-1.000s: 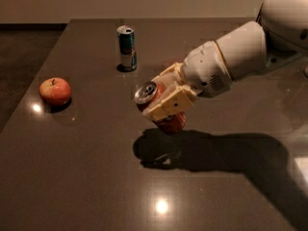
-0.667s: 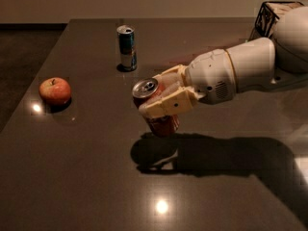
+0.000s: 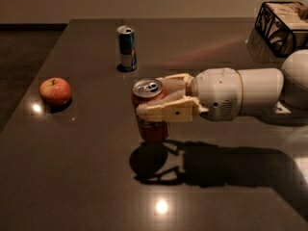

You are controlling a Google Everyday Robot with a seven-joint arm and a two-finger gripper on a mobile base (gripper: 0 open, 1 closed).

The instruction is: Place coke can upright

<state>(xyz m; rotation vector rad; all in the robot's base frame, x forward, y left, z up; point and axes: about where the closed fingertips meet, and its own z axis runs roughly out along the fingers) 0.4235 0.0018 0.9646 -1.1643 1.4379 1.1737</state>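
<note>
The coke can [image 3: 150, 127], red-orange with a silver top and pull tab, is held nearly upright over the middle of the dark table [image 3: 86, 177]. Its base is still several centimetres above the surface; its shadow lies right below it. My gripper [image 3: 153, 102] reaches in from the right, and its cream fingers [image 3: 166, 112] are shut around the can's upper body.
A tall slim blue-and-silver can [image 3: 127, 47] stands upright behind the coke can. A red apple [image 3: 55, 91] lies at the left near the table edge. A black wire basket [image 3: 284, 27] sits at the far right back corner.
The arm has swung the can from a tilt to nearly upright and raised it slightly. The wrist now lies level, reaching in from the right.
</note>
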